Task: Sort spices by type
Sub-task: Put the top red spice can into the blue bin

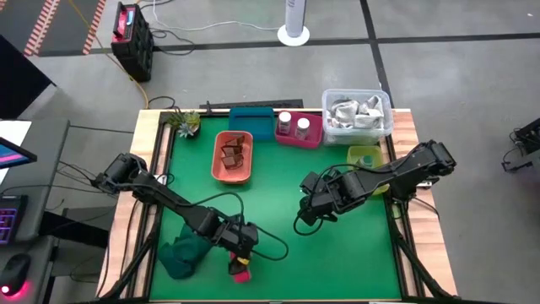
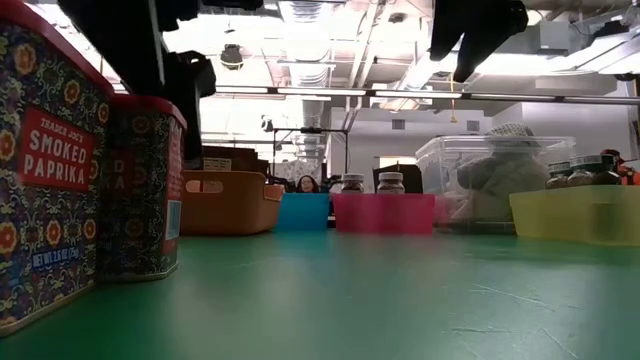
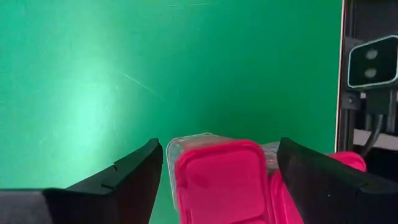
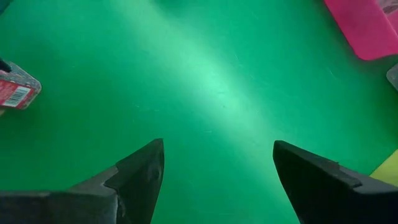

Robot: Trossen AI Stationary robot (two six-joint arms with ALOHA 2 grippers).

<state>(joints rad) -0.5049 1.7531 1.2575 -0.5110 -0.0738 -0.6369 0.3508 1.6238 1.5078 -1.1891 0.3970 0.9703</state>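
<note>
Two magenta-lidded spice boxes (image 2: pixel 50 170) stand side by side on their bases at the green mat's near edge. In the left wrist view one magenta lid (image 3: pixel 217 180) lies between the fingers of my open left gripper (image 3: pixel 221 149), with a gap on each side; the second lid (image 3: pixel 348 163) shows past one finger. From above, that gripper (image 1: pixel 239 245) hovers over the boxes (image 1: pixel 240 268). My right gripper (image 1: pixel 305 215) is open above bare mat mid-table. Reddish-brown pieces (image 1: pixel 234 152) sit in an orange tray. Two white-topped jars (image 1: pixel 293 126) stand in a pink bin. Greenish jars (image 2: pixel 582 170) stand in a yellow bin.
A dark green cloth (image 1: pixel 180 253) lies bunched beside the boxes, toward the left edge. Along the far side stand a blue bin (image 1: pixel 251 122), the pink bin (image 1: pixel 297 137), a clear bin of shiny packets (image 1: pixel 356 114), the yellow bin (image 1: pixel 363 156) and a small plant (image 1: pixel 186 122).
</note>
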